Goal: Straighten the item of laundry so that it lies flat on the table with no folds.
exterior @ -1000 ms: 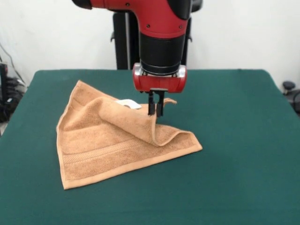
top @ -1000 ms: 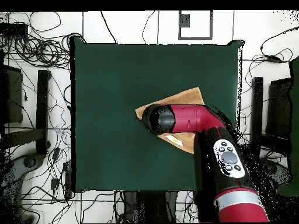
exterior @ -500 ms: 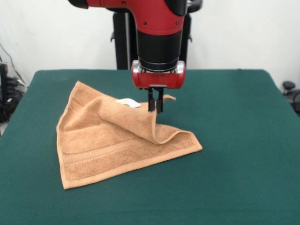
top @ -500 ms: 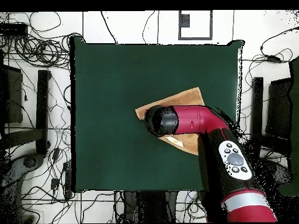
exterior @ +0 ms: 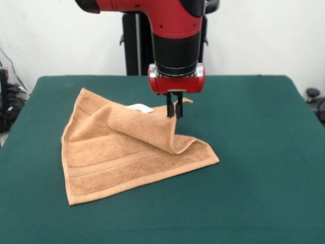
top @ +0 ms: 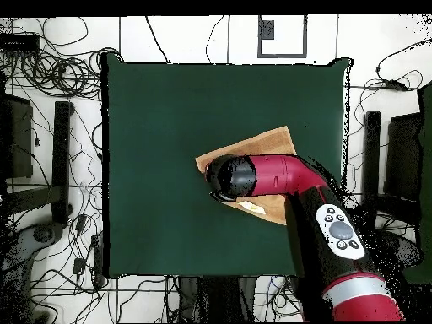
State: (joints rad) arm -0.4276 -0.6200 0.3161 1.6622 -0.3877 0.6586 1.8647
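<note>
1. The table (exterior: pixel 264 168) has a dark green, felt-like top and fills most of the front view; seen from overhead (top: pixel 169 126) it is a large rectangle.
2. One thing lies directly on it: an orange-tan terry towel (exterior: pixel 117 157), left of centre in the front view, toward 9 o'clock.
3. The towel's lower layer rests flat on the green, with a woven band running along its 6 o'clock edge.
4. Overhead, the towel (top: pixel 268 139) shows toward 4 o'clock of the table's centre, partly hidden.

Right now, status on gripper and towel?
Gripper shut on towel edge, lifting it. Towel folded over itself, not flat. Table around it unobstructed.
</note>
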